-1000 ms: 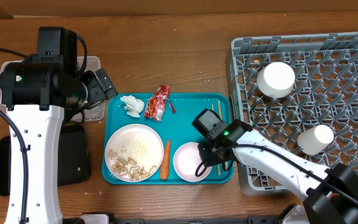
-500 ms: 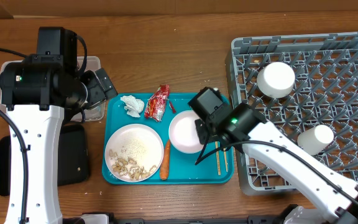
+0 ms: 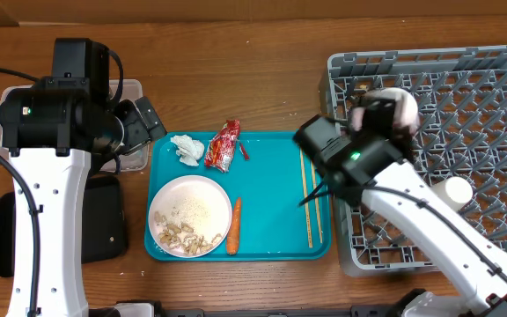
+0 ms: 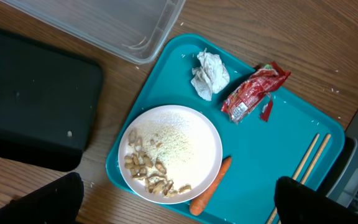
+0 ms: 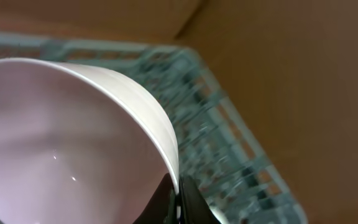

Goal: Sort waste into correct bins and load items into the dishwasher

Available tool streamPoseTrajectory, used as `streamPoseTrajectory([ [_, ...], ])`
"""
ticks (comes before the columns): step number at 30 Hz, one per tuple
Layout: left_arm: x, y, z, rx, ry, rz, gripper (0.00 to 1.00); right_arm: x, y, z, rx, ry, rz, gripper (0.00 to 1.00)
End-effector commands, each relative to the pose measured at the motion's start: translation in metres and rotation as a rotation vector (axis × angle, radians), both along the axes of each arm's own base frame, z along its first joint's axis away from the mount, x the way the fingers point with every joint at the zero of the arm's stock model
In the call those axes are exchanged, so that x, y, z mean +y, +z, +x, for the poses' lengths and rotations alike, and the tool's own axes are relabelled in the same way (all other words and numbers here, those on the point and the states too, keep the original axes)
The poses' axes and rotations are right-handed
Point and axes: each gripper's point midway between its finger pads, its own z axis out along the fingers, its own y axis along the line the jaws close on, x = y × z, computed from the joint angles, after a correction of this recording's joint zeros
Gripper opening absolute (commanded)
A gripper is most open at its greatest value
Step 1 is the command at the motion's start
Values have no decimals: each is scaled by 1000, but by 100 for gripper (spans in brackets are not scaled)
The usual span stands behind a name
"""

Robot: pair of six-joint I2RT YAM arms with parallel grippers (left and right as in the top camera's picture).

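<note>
My right gripper (image 5: 178,193) is shut on the rim of a small white bowl (image 5: 61,137) and holds it tilted above the left part of the grey dish rack (image 3: 500,88). In the overhead view that gripper (image 3: 375,116) partly hides another white bowl (image 3: 405,106) in the rack. My left gripper (image 4: 179,198) is open and empty, high above the white plate (image 3: 190,216) with rice and brownish scraps. The carrot (image 3: 234,225), tissue (image 3: 187,149), red wrapper (image 3: 223,145) and chopsticks (image 3: 310,198) lie on the teal tray (image 3: 271,229).
The clear tub (image 4: 104,25) and the black tray (image 4: 30,99) sit left of the teal tray. A second white bowl (image 3: 454,192) stands in the rack at the right. The left arm's white body covers part of both bins in the overhead view.
My right gripper has lifted the small bowl off the teal tray and carried it up and to the right over the rack. The left arm has not moved.
</note>
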Motion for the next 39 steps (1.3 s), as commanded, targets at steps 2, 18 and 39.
streamPoseTrajectory([
  [2, 1, 2, 3, -8, 9, -6, 100, -47, 51, 0, -203, -159, -153, 4],
  [18, 1, 2, 3, -8, 9, -6, 100, -198, 13, 27, -134, -576, -94, 4],
  [39, 1, 2, 3, -8, 9, -6, 100, -173, -81, 79, 229, -442, -203, 4],
])
